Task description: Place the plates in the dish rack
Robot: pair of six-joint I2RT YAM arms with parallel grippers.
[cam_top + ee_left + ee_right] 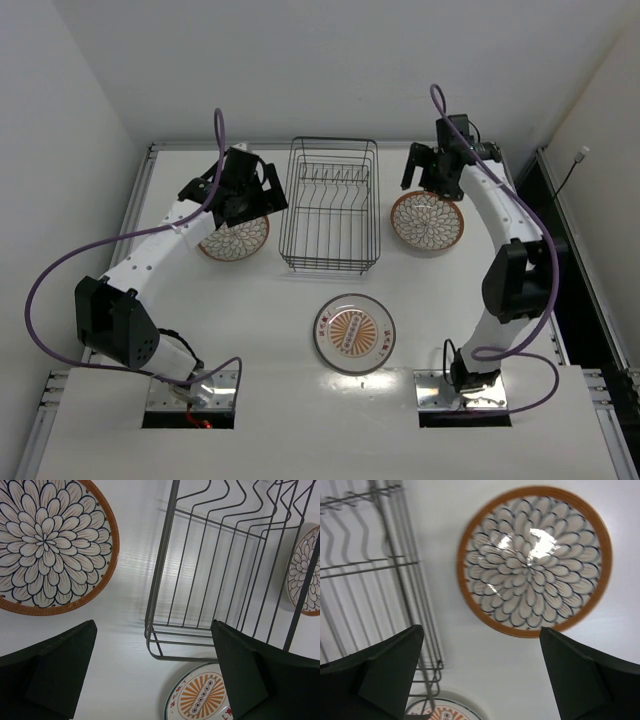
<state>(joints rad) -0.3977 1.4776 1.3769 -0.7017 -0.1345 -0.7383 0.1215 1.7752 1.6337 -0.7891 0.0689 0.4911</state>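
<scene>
The dish rack stands empty, nothing loaded yet: one brown-rimmed plate lies flat at its 9 o'clock, a second brown-rimmed plate at 3, the sunburst plate at 6. The left gripper and right gripper hover over the side plates, jaws wide and empty; nothing blocks the rack.

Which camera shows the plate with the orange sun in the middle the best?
The top external view: the sunburst plate lies whole and unblocked, in front of the dish rack. The left wrist view catches only part at its bottom edge; the right wrist view shows just a sliver.
</scene>
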